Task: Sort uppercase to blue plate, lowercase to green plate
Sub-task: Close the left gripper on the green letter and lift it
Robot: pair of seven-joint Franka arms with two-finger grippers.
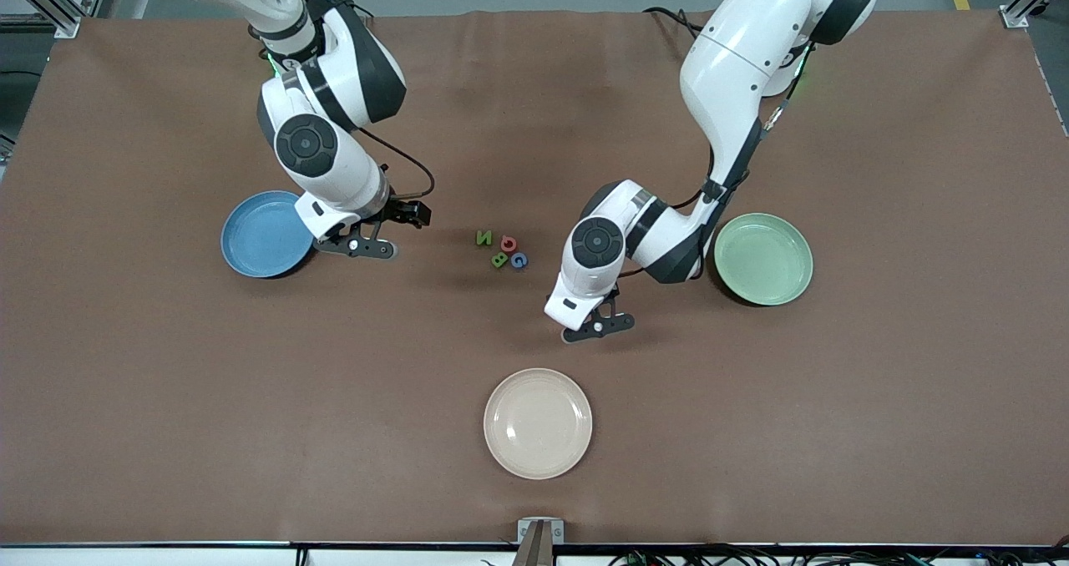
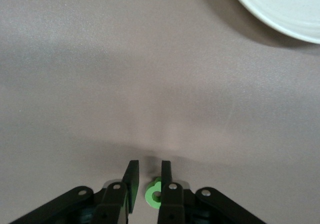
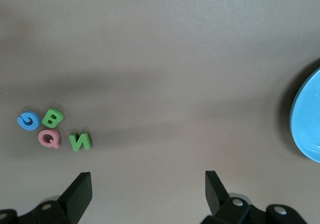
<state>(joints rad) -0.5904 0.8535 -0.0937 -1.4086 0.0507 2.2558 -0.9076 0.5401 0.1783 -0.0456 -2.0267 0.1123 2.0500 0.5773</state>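
I see my left tool [image 2: 146, 176] partly open at a small green foam lowercase letter [image 2: 153, 192] low over the counter [image 1: 877, 399]. My right tool [image 3: 148, 191] waits spread wide beside the round blue plate [image 1: 259, 236].

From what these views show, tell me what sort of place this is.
Probably a robotics lab bench: a brown-covered table framed by metal rails, foam letters laid out between the blue plate, the green plate and a cream plate.

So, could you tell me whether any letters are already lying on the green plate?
No, the green plate is bare in the front view, and the four capitals lie clustered on the table between the arms.
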